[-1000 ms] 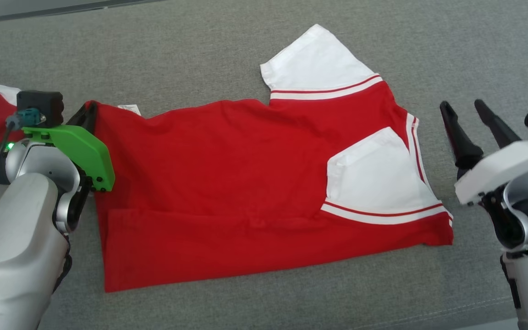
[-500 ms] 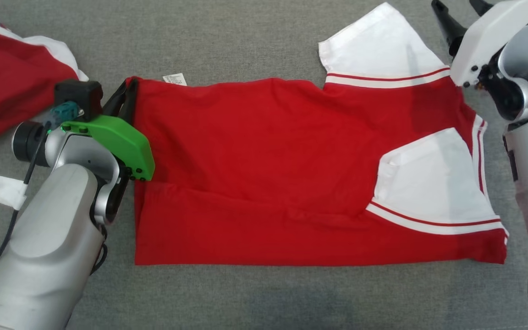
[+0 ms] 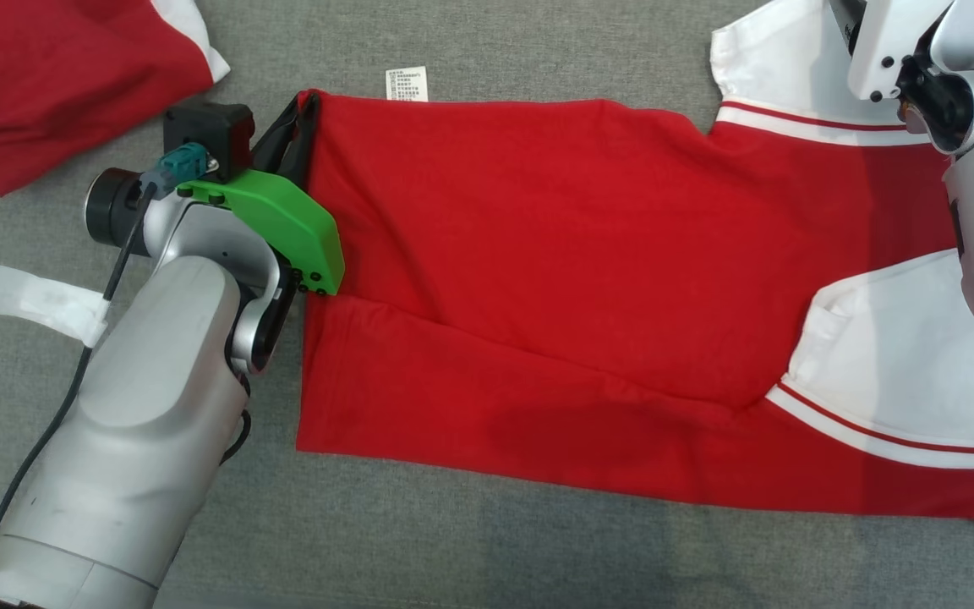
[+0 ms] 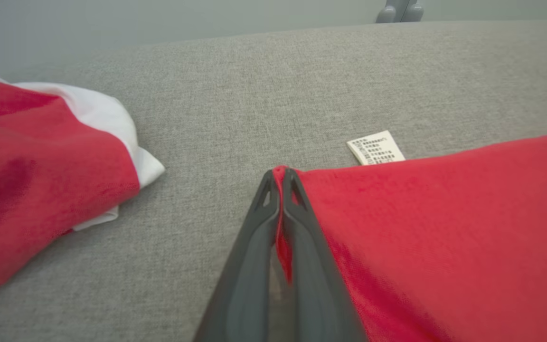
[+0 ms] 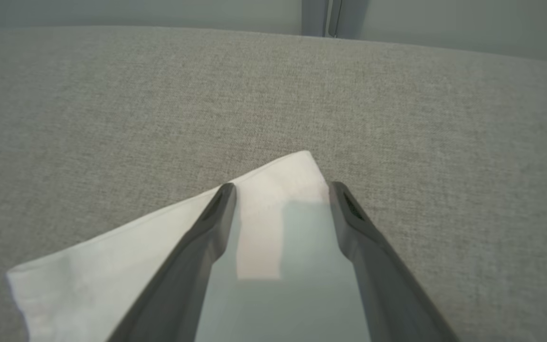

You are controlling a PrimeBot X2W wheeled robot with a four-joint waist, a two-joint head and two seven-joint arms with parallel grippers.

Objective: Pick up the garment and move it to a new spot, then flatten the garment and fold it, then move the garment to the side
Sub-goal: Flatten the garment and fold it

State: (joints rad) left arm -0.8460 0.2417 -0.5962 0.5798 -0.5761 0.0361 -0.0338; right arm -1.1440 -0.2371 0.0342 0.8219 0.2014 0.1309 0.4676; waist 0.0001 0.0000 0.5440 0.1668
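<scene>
The garment (image 3: 580,254) is a red shirt with white sleeves, spread nearly flat on the grey surface with its near edge folded over. My left gripper (image 3: 305,106) is shut on the shirt's far left corner, and red cloth is pinched between the fingers (image 4: 280,173). A white care label (image 4: 375,147) lies just beyond that corner. My right gripper (image 5: 280,187) is open, its fingers hovering over the tip of the far white sleeve (image 5: 112,266) at the shirt's far right.
A second red and white garment (image 3: 56,68) lies crumpled at the far left, close to my left gripper. The grey surface (image 3: 453,550) runs on beyond the shirt to a far edge (image 5: 159,28). A taped cable (image 3: 22,296) hangs from my left arm.
The head camera has tilted and turned, shifting the whole picture. My right gripper went from beside the shirt's right edge to over the far white sleeve. The left gripper keeps its pinch.
</scene>
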